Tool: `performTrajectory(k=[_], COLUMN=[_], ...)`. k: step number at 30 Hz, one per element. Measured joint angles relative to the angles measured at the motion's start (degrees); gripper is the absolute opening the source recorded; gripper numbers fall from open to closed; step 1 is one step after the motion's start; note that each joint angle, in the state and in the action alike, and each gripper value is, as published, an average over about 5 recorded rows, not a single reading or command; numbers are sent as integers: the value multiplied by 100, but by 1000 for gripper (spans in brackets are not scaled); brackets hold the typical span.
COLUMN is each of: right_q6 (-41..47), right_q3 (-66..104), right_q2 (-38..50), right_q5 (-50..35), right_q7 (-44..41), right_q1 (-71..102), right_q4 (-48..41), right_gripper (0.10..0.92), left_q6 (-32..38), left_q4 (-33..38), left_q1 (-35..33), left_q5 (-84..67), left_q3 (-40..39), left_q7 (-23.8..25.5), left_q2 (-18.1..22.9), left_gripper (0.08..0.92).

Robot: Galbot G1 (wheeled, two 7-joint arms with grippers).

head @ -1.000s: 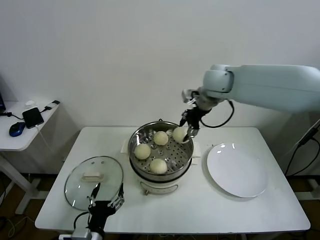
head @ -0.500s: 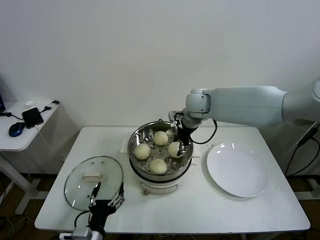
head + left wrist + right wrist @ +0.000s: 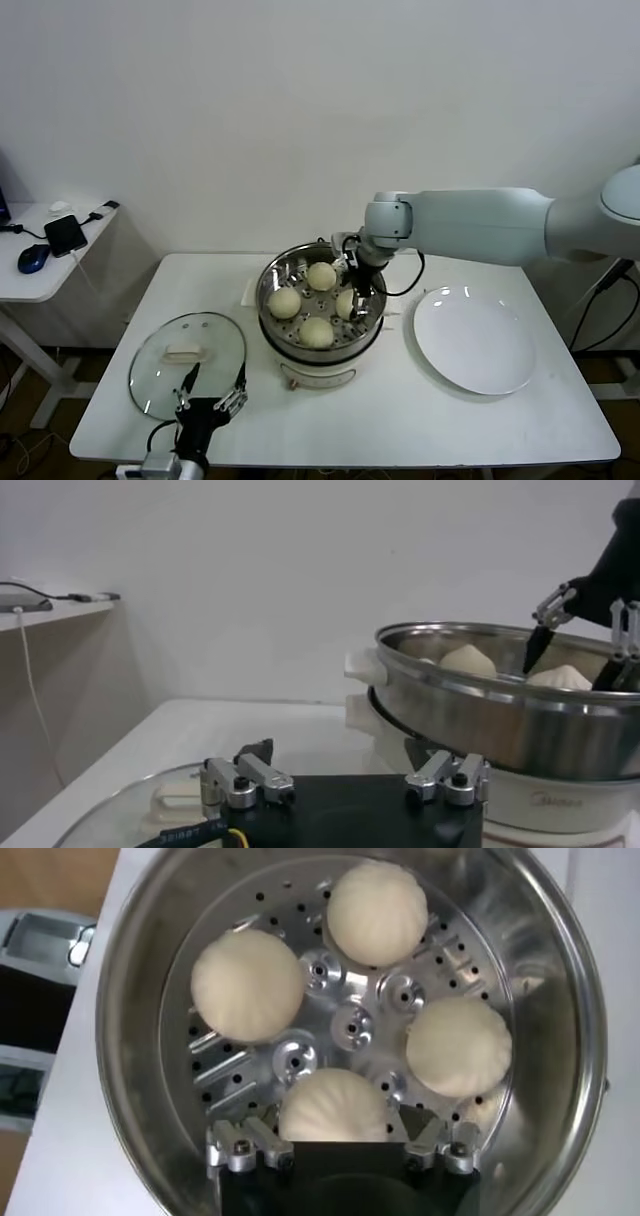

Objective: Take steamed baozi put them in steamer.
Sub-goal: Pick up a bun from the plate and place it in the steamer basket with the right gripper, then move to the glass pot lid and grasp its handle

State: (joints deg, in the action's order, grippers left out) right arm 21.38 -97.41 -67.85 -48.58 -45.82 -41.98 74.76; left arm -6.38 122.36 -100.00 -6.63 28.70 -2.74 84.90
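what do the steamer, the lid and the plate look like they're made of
Steamer: polished metal, likely stainless steel; its wall mirrors the room and its tray is perforated. The white base below looks like plastic.
Lid: clear glass, since the table shows through it; its white handle may be plastic.
Plate: glossy white with bright glints, probably glazed ceramic, possibly melamine.

The right gripper [image 3: 353, 297] has lowered the fourth baozi [image 3: 346, 302] into the steamer [image 3: 322, 303].
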Motion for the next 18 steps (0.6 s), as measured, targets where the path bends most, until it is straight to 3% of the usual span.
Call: performTrajectory(k=[9,18], right_q6=[-513,-807], right_q3=[547,3166], right_q2=[668,1929], right_q5=[-413,110], right_q7=[-220,1435], right_q1=[-160,1464], right_q4=[19,251], right_gripper=[823,823], left_q6=[61,214], left_q4=[68,-2], left_q1=[-2,101], left_q5=[13,128], left_q3=[-27,-7], left_q7=[37,21], left_q2=[16,16], left_gripper=[823,823])
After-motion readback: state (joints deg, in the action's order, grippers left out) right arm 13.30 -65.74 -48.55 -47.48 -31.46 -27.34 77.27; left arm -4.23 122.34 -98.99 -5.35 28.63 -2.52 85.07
